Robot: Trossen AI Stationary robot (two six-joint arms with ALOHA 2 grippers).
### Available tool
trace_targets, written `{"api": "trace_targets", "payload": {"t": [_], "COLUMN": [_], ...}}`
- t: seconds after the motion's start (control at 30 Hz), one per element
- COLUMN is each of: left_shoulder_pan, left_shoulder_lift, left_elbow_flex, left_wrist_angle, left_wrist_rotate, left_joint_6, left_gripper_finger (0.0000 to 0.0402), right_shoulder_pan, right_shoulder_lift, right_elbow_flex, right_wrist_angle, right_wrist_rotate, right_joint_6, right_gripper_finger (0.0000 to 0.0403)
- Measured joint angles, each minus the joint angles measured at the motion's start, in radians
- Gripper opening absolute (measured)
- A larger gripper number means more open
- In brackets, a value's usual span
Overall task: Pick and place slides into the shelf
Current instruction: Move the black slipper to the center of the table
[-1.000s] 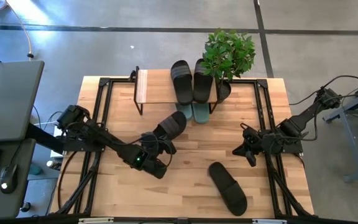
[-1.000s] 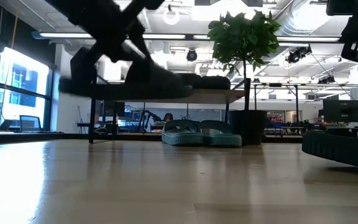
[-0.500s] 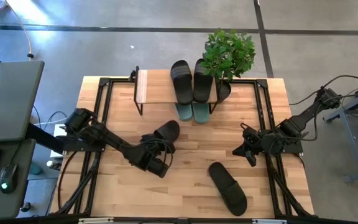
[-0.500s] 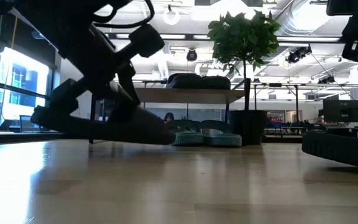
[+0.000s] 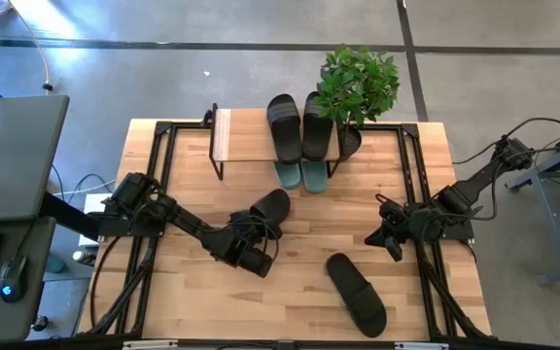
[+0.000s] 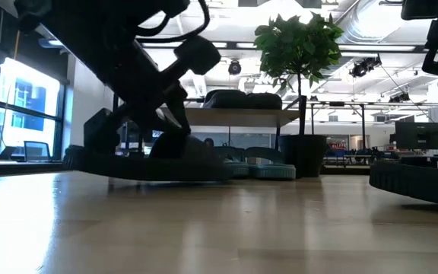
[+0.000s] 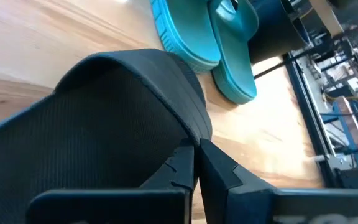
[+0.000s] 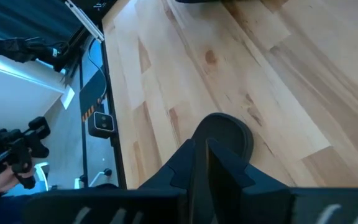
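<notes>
So right now my left gripper (image 5: 257, 236) is clamped tight on the strap of a black slide (image 5: 266, 208), mid-table, a bit in front of the shelf (image 5: 244, 136). From the low camera it looks like the sole is touching or just skimming the tabletop, hard to call. The shelf top already has a black pair (image 5: 294, 124) on its right side, and the green pair (image 5: 301, 174) sits underneath on the table. One more black slide (image 5: 356, 292) is lying loose near the front edge. My right gripper (image 5: 384, 236) is parked over by the right side, fingers pinched together with nothing in them. Next I'd let go of this one on the table and grip it anew, before it goes to the bare left part of the plank.
</notes>
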Motion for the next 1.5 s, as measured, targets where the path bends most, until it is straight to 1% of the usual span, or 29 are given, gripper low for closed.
{"api": "trace_targets", "payload": {"t": [0.07, 0.2, 0.33, 0.5, 0.63, 0.87, 1.03, 1.2, 1.33, 1.5], "left_shoulder_pan": [-0.001, -0.002, -0.001, -0.001, -0.001, -0.001, -0.001, -0.002, -0.010, -0.038], "left_shoulder_lift": [0.000, 0.000, 0.000, 0.000, -0.001, -0.001, -0.002, -0.002, -0.011, -0.035], "left_elbow_flex": [0.009, 0.021, 0.030, 0.030, 0.030, 0.030, 0.030, 0.030, 0.030, 0.031], "left_wrist_angle": [0.002, 0.006, 0.016, 0.080, 0.136, 0.145, 0.148, 0.148, 0.155, 0.157], "left_wrist_rotate": [0.000, 0.001, 0.014, 0.019, 0.024, 0.038, 0.081, 0.111, 0.111, 0.084], "left_joint_6": [0.024, 0.078, 0.079, 0.116, 0.172, 0.198, 0.261, 0.262, 0.268, 0.291], "left_gripper_finger": [0.0000, 0.0002, 0.0016, 0.0031, 0.0033, 0.0038, 0.0067, 0.0109, 0.0135, 0.0144], "right_shoulder_pan": [0.000, 0.000, 0.000, 0.000, 0.000, 0.000, 0.000, 0.000, 0.000, 0.000], "right_shoulder_lift": [0.000, 0.000, 0.000, 0.000, 0.000, 0.000, 0.000, 0.000, 0.011, 0.060], "right_elbow_flex": [0.000, 0.000, 0.000, 0.000, 0.000, 0.000, 0.000, 0.000, 0.000, 0.000], "right_wrist_angle": [0.000, 0.001, -0.001, 0.000, -0.001, 0.001, 0.002, 0.002, 0.002, -0.012], "right_wrist_rotate": [-0.002, -0.039, -0.049, -0.053, -0.087, -0.094, -0.096, -0.092, -0.034, 0.011], "right_joint_6": [0.000, -0.008, -0.008, -0.008, -0.008, -0.008, -0.008, -0.003, 0.039, 0.042], "right_gripper_finger": [0.0030, 0.0030, 0.0030, 0.0030, 0.0030, 0.0030, 0.0030, 0.0030, 0.0030, 0.0030]}}
